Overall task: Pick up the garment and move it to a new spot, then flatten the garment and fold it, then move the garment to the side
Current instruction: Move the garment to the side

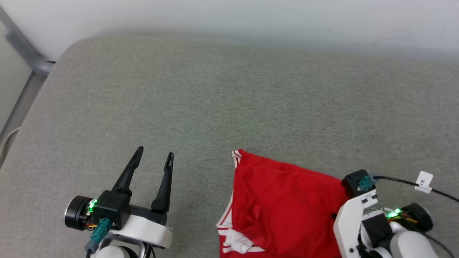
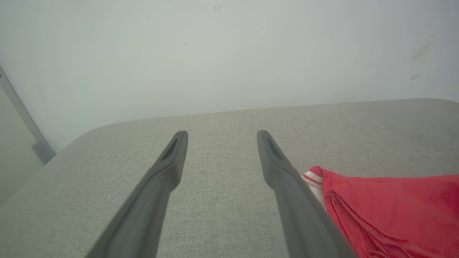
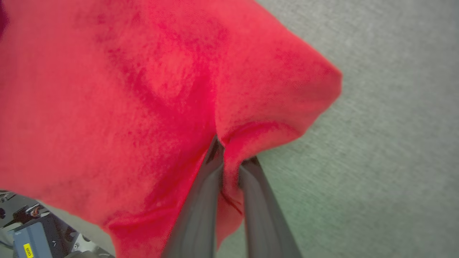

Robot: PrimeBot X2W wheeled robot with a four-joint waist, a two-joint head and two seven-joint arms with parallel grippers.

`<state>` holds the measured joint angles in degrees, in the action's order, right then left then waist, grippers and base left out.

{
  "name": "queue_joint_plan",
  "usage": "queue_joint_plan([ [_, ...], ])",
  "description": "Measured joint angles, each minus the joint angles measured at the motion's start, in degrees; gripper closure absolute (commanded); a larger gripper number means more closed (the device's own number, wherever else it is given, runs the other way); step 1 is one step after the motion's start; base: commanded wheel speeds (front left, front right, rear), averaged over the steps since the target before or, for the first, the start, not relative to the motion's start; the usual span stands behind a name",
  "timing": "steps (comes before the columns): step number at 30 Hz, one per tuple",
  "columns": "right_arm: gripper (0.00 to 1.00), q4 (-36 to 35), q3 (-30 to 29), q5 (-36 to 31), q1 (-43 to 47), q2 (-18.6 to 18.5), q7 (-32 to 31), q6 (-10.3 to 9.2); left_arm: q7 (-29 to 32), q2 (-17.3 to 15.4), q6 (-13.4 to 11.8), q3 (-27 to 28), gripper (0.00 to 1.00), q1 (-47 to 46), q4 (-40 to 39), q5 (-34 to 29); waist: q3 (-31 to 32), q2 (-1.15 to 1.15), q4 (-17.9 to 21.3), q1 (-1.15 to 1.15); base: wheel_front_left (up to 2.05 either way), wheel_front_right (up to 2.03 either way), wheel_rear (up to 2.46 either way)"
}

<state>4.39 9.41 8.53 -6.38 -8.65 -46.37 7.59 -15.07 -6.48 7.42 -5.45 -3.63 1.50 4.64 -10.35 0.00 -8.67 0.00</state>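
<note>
The shirt (image 1: pixel 287 208) lies crumpled at the near right of the grey cushion (image 1: pixel 215 89). The right gripper (image 3: pixel 232 154) pinches a fold of it, fingers nearly together; the blurred cloth is perhaps lifted. The left gripper (image 1: pixel 155 152) hovers spread wide, beside the shirt.

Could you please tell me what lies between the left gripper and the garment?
In the head view, just a bare strip of the grey cushion separates the left gripper from the garment.
</note>
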Motion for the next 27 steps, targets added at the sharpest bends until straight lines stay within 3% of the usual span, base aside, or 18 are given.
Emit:
queue_joint_plan([
  [7, 1.00, -3.74, 5.56, -0.57, -3.36, -11.28, -0.15, -0.04, 0.00, 0.12, 0.00, -1.69, 0.00, 0.44, -0.30, -0.16, 0.93, 0.00, 4.25, 0.00, 0.00, 0.00, 0.00],
  [13, 1.00, -6.97, 9.72, -0.86, -8.70, -23.50, -0.04, -0.04, 0.00, 0.13, 0.01, -5.35, 0.00, 0.18, -0.71, -0.52, 0.16, 0.00, 9.46, 0.00, 0.00, 0.00, 0.00],
  [18, 1.00, -7.86, 11.74, 3.86, -10.43, -31.55, 0.73, -0.05, 0.00, -0.01, 0.08, -7.57, 0.00, -2.33, -1.71, -0.52, -2.07, 0.00, 13.76, 0.00, 0.00, 0.00, 0.00],
  [21, 1.00, -6.56, 11.78, 4.63, -12.30, -36.67, 3.36, -0.03, 0.00, -1.21, 0.08, -9.92, 0.00, -4.43, -1.79, -0.82, -4.55, 0.00, 15.82, 0.00, 0.00, 0.00, 0.00],
  [27, 1.00, 0.52, 9.81, 2.02, -15.16, -42.69, 12.37, -0.04, 0.00, -4.28, 0.08, -15.15, 0.00, -9.77, -3.24, -1.19, -10.53, 0.00, 19.23, 0.00, 0.00, 0.00, 0.00],
])
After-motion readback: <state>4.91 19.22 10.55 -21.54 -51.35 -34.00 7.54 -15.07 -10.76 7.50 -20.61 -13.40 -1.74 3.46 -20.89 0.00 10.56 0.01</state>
